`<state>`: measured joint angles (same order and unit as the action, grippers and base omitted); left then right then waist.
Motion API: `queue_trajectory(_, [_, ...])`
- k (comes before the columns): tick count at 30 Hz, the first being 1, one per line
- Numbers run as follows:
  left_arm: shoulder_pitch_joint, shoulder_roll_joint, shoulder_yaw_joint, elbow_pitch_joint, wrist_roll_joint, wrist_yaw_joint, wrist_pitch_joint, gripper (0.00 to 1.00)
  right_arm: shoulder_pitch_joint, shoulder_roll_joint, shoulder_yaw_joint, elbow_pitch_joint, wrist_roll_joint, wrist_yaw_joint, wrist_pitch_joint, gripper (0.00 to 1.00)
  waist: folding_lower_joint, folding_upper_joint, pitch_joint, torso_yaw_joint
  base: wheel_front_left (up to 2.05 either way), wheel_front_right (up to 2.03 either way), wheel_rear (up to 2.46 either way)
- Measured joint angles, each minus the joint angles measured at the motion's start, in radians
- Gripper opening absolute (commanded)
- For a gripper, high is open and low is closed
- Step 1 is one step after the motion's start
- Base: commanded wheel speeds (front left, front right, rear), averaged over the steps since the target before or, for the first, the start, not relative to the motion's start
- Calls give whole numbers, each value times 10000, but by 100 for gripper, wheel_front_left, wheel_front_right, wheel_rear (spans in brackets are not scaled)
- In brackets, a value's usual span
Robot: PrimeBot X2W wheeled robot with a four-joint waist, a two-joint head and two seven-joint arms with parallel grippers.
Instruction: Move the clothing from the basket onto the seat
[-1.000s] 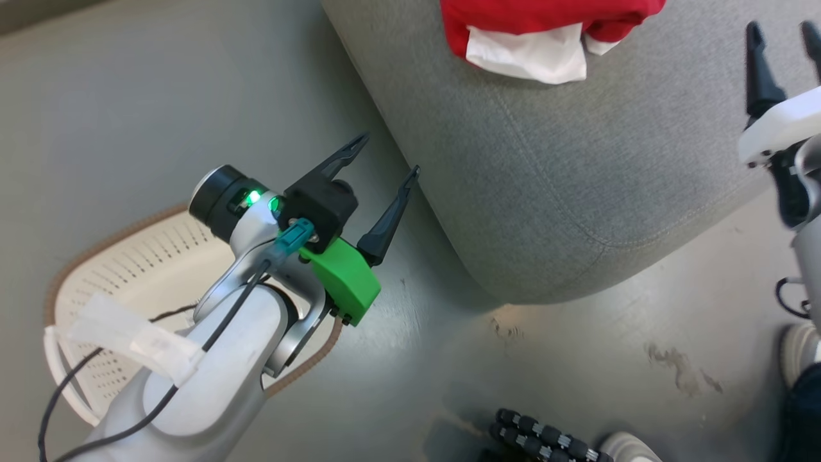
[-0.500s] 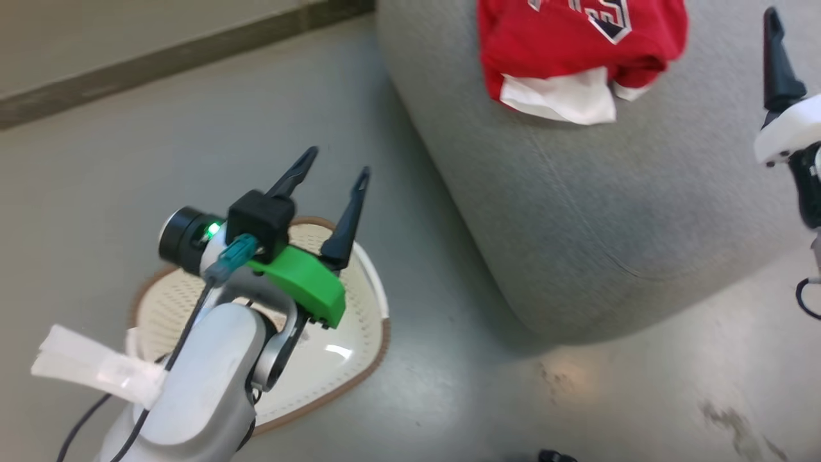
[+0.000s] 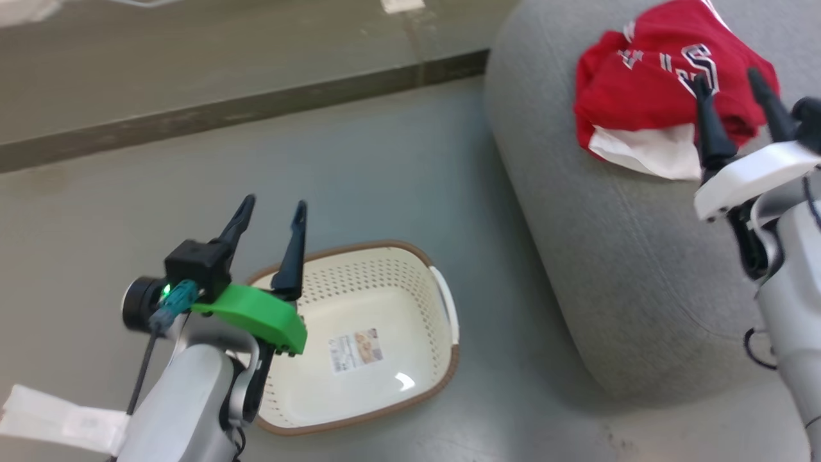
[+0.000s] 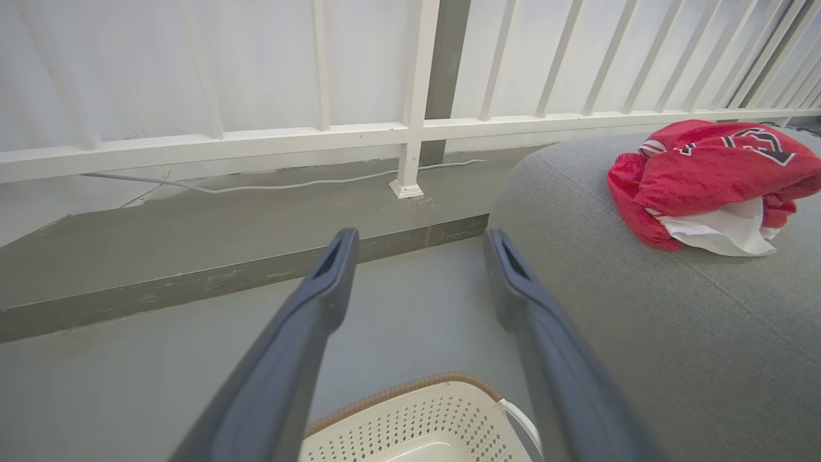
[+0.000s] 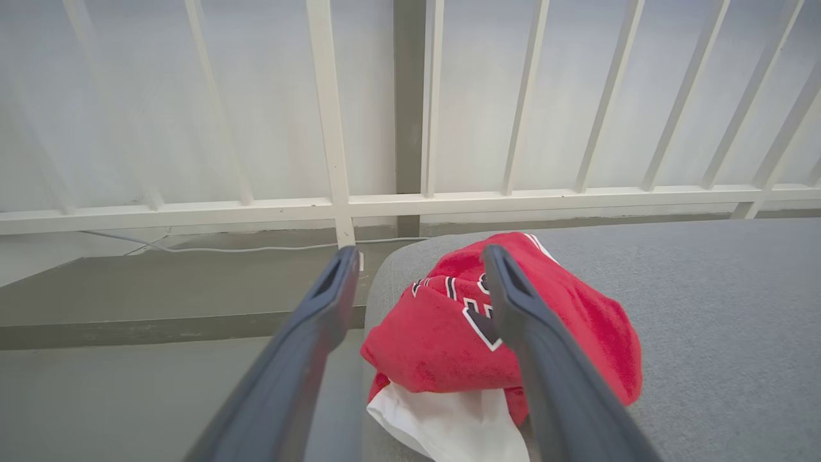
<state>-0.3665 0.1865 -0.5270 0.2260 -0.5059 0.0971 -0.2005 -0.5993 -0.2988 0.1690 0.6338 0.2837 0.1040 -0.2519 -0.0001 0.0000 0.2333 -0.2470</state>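
Since 1 second ago the head view has swung upward, baring the whole basket [image 3: 359, 248], empty. The clothing [image 3: 641, 96] lies bunched on the seat [image 3: 609, 269], so left gripper [image 3: 274, 203] and right gripper [image 3: 726, 77] stand wide, holding nothing: delivery looks finished.

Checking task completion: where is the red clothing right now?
In the head view the clothing lies bunched at the upper right on the seat, just beyond the open right gripper; the basket stands on the floor to its left.
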Motion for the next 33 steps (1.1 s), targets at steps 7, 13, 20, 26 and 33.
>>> queue_trajectory(7, [696, 40, 688, 178, -278, 98, -219, 100, 755, 418, 65, -395, 75, -196, 0, 100, 0, 0, -681, 813, 0, 0, 0])
queue_trajectory(13, [1333, 115, 1338, 182, -326, 188, -359, 100, 1504, 796, 113, -779, 171, -384, 0, 100, 0, 0, -1253, 1358, 0, 0, 0])
queue_trajectory(20, [2197, 155, 1870, 71, -270, 247, -428, 100, 2549, 1145, 274, -1246, 249, -581, 2, 100, 0, 0, -1829, 1827, 0, 0, 0])
queue_trajectory(26, [2627, 159, 2167, -192, -138, 268, -477, 100, 3453, 1425, 405, -1699, 249, -813, 2, 100, 0, 0, -2207, 2090, 0, 0, 0])
queue_trajectory(33, [3364, 134, 2610, -470, -73, 270, -479, 100, 4342, 1674, 474, -2293, 274, -1060, 2, 100, 0, 0, -2490, 2247, 0, 0, 0])
